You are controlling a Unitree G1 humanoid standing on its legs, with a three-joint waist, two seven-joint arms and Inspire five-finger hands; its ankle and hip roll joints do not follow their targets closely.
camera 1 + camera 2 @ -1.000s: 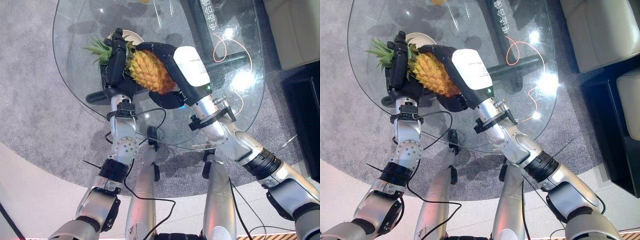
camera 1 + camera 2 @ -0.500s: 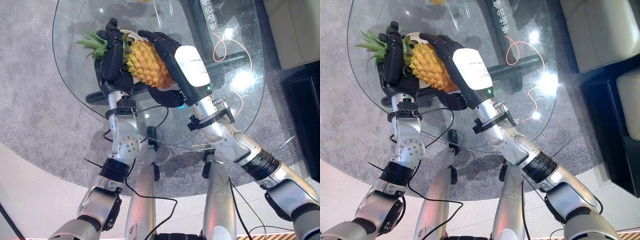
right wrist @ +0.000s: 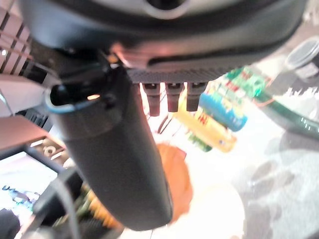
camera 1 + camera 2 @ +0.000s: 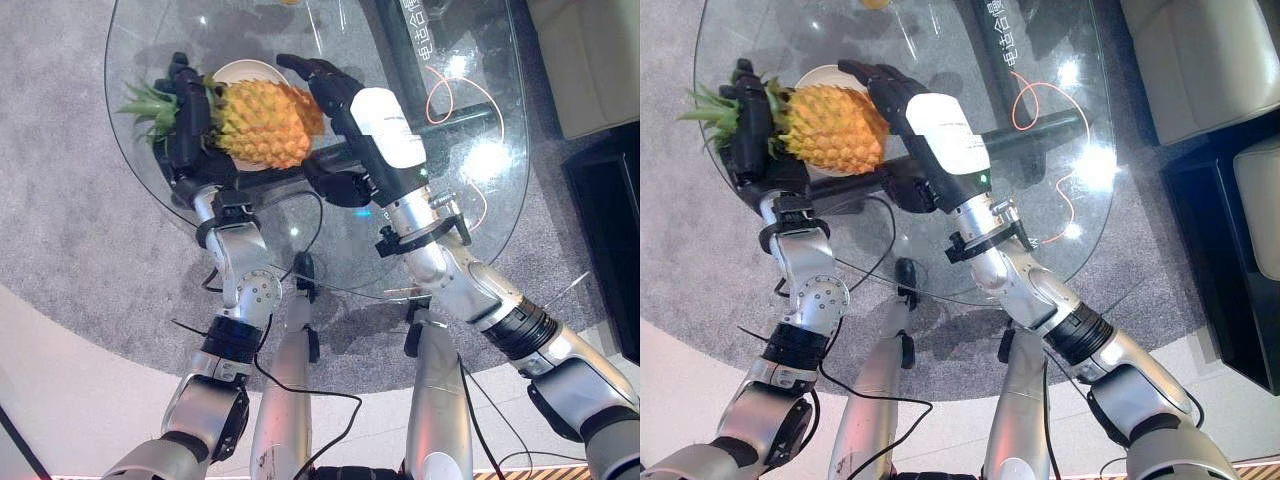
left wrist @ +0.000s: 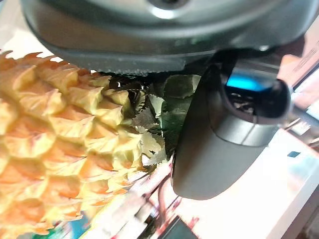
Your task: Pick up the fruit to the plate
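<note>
Pineapple (image 4: 262, 122) is held on its side over the round glass table (image 4: 480, 215), orange-yellow scaled body with the green leafy crown pointing toward the robot's left. Body sits above the white plate (image 4: 240, 72), covering most of it; the fruit is held clear of the plate. Left wrist view shows the scaled skin and the crown base close up, leaves dark green to pale.

Surroundings: a red cable loop (image 4: 452, 95) lies under the glass toward the right side, beside a dark bar of the table frame. Grey carpet shows beneath the table. A small orange object (image 4: 876, 3) is cut off at the far table edge. A pale sofa and a dark cabinet stand at the right margin.

Left hand (image 4: 186, 112) holds the crown end, fingers extended along the leaves and the base of the crown, thumb on the near side; it grips the pineapple. Right hand (image 4: 352, 115) reaches from the other end, fingers (image 4: 305, 70) spread and standing clear of the fruit; thumb curls below. Only the left hand holds the fruit.
</note>
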